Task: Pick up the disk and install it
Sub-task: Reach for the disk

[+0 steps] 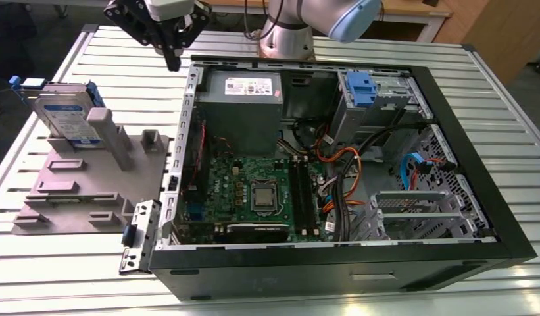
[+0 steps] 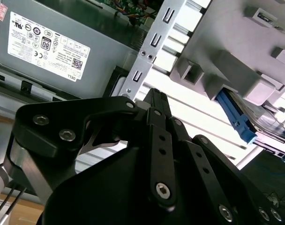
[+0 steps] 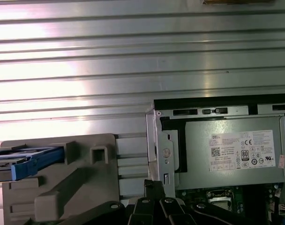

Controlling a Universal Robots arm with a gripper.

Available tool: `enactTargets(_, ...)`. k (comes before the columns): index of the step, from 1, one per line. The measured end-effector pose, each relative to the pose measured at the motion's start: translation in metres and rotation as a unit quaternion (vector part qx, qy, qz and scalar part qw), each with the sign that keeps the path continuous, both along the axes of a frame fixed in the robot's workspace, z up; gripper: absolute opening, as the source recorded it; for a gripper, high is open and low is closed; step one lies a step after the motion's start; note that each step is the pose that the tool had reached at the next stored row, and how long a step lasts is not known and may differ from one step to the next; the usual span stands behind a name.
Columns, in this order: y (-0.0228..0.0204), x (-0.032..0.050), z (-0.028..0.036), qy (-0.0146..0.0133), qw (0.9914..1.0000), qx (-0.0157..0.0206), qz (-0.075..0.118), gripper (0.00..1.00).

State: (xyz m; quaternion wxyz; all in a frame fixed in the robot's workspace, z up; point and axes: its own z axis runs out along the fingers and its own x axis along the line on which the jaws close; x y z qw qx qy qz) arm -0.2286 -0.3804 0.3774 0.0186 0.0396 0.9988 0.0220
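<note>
Your gripper (image 1: 171, 62) hangs over the tabletop (image 1: 480, 85), pointing down, just outside the corner of the open computer case (image 1: 340, 263). In the exterior view it sits between the case wall and the grey fixture (image 1: 77, 191). The jaws are drawn together to a single tip with nothing between them. Both wrist views agree: the gripper (image 2: 154, 96) (image 3: 154, 185) shows one narrow black point, clear of all objects.

You will find the disk (image 1: 64, 115) on the exterior view's left, standing on edge in a slot of the fixture at the end nearer the gripper. Its labelled face is showing and its blue rails run along its sides. It is well apart from the gripper and nothing touches it. In both wrist views the disk (image 2: 269, 129) (image 3: 20, 157) appears as a blue rail and silver edge poking out from behind the fixture (image 2: 236, 61) (image 3: 63, 187).

The case lies on its side with the panel off. Inside, the power supply (image 1: 243, 99) (image 2: 48, 51) (image 3: 227, 150), a grey box with a white sticker, sits in the corner closest to the gripper. The motherboard (image 1: 252, 191) lies beside it, and a blue clip (image 1: 362, 89) on a grey metal cage stands towards the exterior view's right. The arm (image 1: 296, 26) rises behind the case.
</note>
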Motion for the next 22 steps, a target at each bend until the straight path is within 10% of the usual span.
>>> enactTargets(22,0.0003,-0.0253,-0.0012,0.0,1.0,0.0001,0.0,0.11)
